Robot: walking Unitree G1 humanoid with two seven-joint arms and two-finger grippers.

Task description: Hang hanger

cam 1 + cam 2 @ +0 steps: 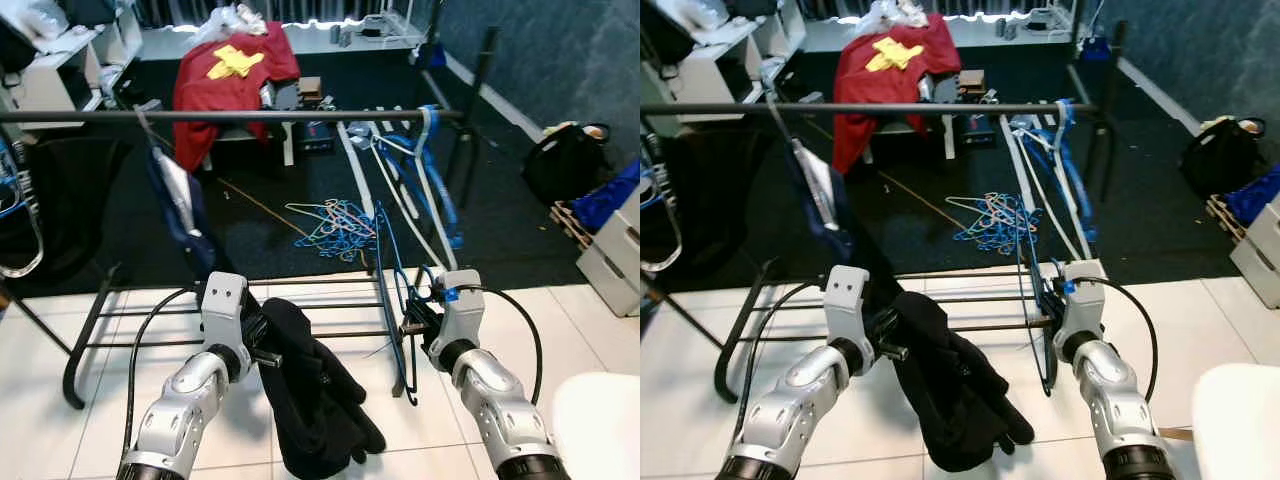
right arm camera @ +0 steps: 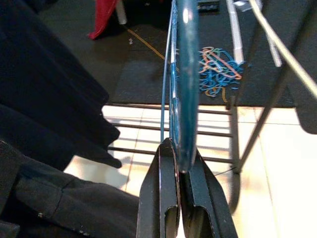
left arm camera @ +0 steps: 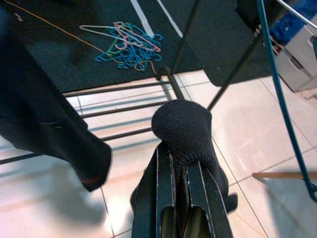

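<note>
Right gripper (image 2: 179, 163) pinches the blue hanger (image 1: 392, 290); left gripper (image 3: 181, 163) clamps a black garment (image 1: 315, 390). Neither hangs on the rail (image 1: 230, 116) yet, so that's left, I'd judge.

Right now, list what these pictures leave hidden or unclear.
- Blue wire hanger: its hook, too thin against the rack, eye views.
- Black knitted garment: cut by frame edge, right wrist view.
- Left gripper: fingertips buried in the garment, left wrist view.

Upright blue hanger (image 1: 396, 290) below rail (image 1: 300, 116)
</note>
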